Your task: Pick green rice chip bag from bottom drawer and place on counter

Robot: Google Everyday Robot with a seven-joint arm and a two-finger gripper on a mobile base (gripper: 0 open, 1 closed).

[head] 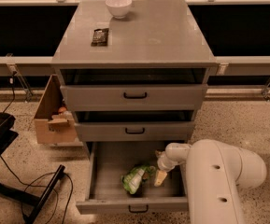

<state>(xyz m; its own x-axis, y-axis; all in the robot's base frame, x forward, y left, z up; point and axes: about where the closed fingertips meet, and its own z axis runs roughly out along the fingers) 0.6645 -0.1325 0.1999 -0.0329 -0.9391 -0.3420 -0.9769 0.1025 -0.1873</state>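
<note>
Gripper (159, 176) hovering inside the pulled-out bottom drawer (108, 171), just right of the bag (134, 179); spread wide open; bowl (118, 6) sitting on the counter (158, 36)

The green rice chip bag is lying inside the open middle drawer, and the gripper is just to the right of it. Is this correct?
Not quite. The green rice chip bag lies inside the open bottom drawer, not the middle one. The rest holds: the gripper is just to the right of it, down in the same drawer. The camera view shows this.
</note>
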